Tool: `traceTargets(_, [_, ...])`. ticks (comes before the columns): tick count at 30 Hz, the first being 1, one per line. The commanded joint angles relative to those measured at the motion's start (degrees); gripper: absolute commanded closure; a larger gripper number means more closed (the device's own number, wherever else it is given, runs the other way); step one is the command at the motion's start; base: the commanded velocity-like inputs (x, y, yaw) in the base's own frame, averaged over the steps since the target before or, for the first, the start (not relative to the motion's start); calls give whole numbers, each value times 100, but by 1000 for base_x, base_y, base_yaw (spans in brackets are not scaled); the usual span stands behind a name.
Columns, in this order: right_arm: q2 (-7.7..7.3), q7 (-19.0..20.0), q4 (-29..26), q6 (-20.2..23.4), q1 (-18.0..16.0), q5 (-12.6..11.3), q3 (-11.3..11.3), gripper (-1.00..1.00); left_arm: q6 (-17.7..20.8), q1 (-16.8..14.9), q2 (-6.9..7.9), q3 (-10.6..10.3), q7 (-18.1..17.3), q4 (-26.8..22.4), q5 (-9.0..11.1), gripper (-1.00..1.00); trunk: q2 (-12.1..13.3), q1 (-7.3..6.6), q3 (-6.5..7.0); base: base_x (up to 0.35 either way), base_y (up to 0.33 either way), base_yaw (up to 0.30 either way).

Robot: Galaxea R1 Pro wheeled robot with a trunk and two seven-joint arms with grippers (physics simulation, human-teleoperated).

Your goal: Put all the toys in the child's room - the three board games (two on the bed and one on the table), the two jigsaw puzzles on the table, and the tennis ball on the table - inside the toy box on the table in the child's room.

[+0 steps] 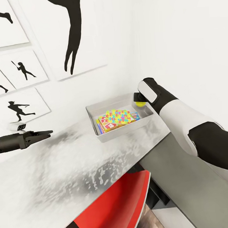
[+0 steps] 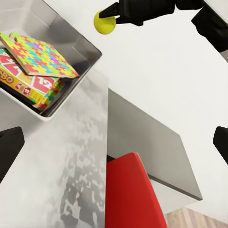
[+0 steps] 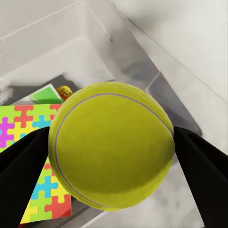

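The white toy box [image 1: 92, 112] stands on the grey table against the wall. Inside lie a colourful jigsaw puzzle [image 1: 119, 116] on top of a red board game [image 1: 107, 125], with more flat boxes stacked under them. My right gripper [image 1: 140, 99] hangs just above the box's right end, shut on the yellow tennis ball [image 1: 140, 104]. In the right wrist view the ball [image 3: 111, 145] sits between both fingers [image 3: 21, 164] over the box floor. My left gripper [image 1: 47, 133] hovers open over the table, left of the box, holding nothing; its view shows the puzzle [image 2: 42, 54] and ball [image 2: 104, 23].
The marbled table [image 1: 63, 172] runs along a white wall hung with black silhouette posters [image 1: 71, 35]. A red chair [image 1: 116, 202] is tucked under the table's front edge. A lower grey surface [image 1: 186, 180] lies to the right, under my right arm.
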Motion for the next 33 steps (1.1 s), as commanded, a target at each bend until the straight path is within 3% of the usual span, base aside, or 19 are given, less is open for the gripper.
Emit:
traceTargets(1, [-4,-44,-4,8,-10,-63,32,100,59,-4,2,-2,-23,-1,-3,-100,-11,3,-16,0,0,0])
traceTargets(16, [63,-37,-3,-177,-10,-51,52,100,66,-4,11,49,-23,-1,11,-100,-11,3,-40,0,0,0])
traceTargets(33, [-18,-33,57,-325,3,-55,67,100,77,-4,11,116,-23,-1,24,-100,-11,3,-40,0,0,0])
